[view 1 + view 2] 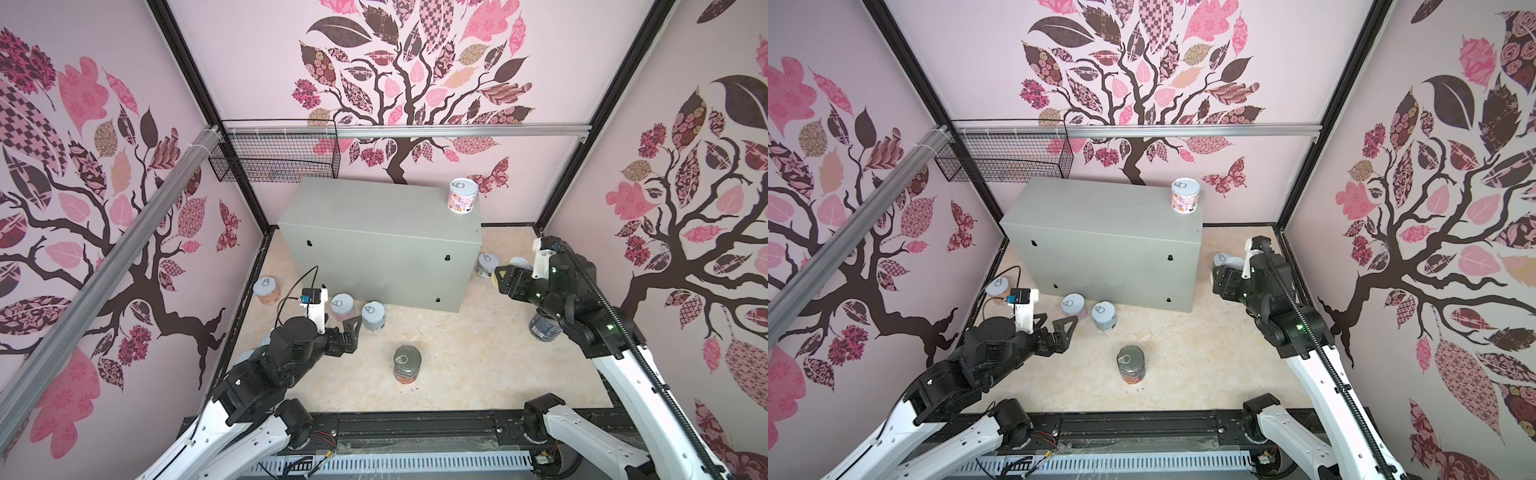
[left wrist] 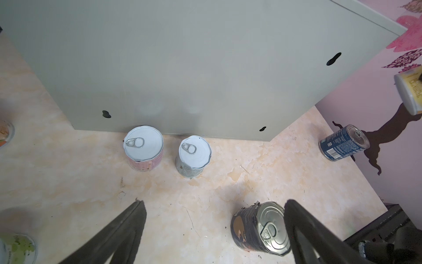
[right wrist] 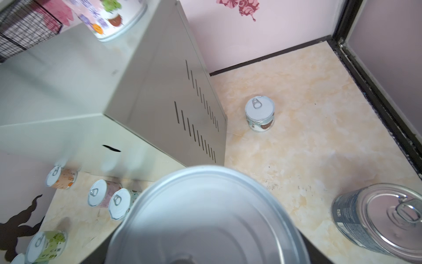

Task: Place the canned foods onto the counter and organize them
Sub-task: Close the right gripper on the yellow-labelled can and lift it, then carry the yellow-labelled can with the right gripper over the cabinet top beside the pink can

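Holds the left fingers (image 1: 352, 328) spread wide and empty, high over the floor, just short of a pink can (image 1: 343, 306) and a blue can (image 1: 373, 316) upright against the front of the grey box (image 1: 374, 249), with a tall reddish can (image 1: 407, 365) upright nearer the middle. Shows the box's top surface bare but for one short can (image 1: 463, 196) at its far right corner. Grips a yellow can (image 2: 408, 91) in the right fingers (image 1: 503, 275), tilted, off the box's right end and below that surface; likely calls for up, then leftward, favouring the right arm as nearer. Hides those fingers behind the can's base in the right wrist view; cuts off more cans beneath the left arm.
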You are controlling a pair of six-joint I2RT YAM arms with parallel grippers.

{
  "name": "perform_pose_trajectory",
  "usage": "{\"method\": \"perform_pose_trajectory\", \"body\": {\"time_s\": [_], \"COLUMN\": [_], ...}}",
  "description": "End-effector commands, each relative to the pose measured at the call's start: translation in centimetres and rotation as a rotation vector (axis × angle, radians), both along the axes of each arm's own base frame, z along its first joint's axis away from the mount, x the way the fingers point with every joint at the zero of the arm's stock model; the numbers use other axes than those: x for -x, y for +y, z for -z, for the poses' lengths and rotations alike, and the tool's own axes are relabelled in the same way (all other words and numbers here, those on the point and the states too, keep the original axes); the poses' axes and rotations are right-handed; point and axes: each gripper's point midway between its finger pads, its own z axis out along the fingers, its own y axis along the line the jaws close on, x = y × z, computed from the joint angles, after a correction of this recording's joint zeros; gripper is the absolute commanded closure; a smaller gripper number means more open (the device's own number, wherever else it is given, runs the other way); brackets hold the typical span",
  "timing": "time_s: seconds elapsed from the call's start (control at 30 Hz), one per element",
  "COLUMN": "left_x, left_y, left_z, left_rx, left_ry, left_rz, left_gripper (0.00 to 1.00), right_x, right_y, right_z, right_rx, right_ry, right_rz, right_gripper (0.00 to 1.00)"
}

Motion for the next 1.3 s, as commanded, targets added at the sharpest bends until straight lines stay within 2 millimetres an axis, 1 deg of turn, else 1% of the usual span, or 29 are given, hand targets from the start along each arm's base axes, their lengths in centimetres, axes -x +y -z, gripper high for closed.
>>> {"method": "perform_pose_trajectory", "body": {"time_s": [0.0, 0.17, 0.33, 0.43, 0.5, 0.63, 0.73, 0.77, 0.8, 0.97, 1.07, 1.27], "left_x": [0.5, 1.4, 2.3, 2.6, 2.6, 2.1, 1.7, 1.6, 1.5, 0.7, 0.4, 0.1], "left_y": [0.5, 0.4, 1.1, 1.5, 1.0, 0.0, -0.6, -0.7, -0.8, -1.1, -1.4, -0.8], "left_z": [-1.1, -2.0, -2.5, -2.4, -2.4, -2.7, -1.9, -1.4, -1.0, 0.3, 0.5, 0.5], "left_rx": [-0.07, -0.082, -0.122, -0.157, -0.146, -0.096, -0.085, -0.083, -0.08, -0.049, -0.046, -0.075], "left_ry": [-0.011, -0.003, 0.025, 0.052, 0.061, 0.037, 0.045, 0.052, 0.055, 0.052, 0.045, 0.014], "left_rz": [0.031, 0.078, 0.096, 0.092, 0.109, 0.121, 0.123, 0.118, 0.112, 0.077, 0.075, 0.054], "left_gripper": [0.02, 0.02, 0.02, 0.02, 0.02, 0.02, 0.02, 0.02, 0.02, 0.02, 0.02, 0.02], "right_x": [0.5, -0.2, -1.1, -1.8, -2.4, -3.6, -4.3, -4.7, -4.7, -6.0, -7.0, -8.7], "right_y": [1.0, 2.2, 3.0, 3.6, 4.1, 5.4, 6.8, 7.1, 7.2, 7.6, 7.6, 9.1], "right_z": [-3.0, -5.0, -8.1, -9.9, -11.1, -12.6, -13.0, -12.7, -13.5, -13.8, -13.5, -12.3], "right_rx": [-0.004, 0.009, -0.003, 0.006, 0.022, 0.086, 0.134, 0.145, 0.142, 0.171, 0.196, 0.236], "right_ry": [-0.037, -0.021, -0.047, -0.056, -0.064, -0.067, -0.049, -0.036, -0.057, -0.064, -0.064, -0.043], "right_rz": [-0.075, -0.142, -0.169, -0.186, -0.189, -0.193, -0.216, -0.219, -0.215, -0.196, -0.172, -0.181], "right_gripper": [0.39, 0.4, 0.4, 0.4, 0.4, 0.4, 0.4, 0.4, 0.4, 0.4, 0.4, 0.4]}}
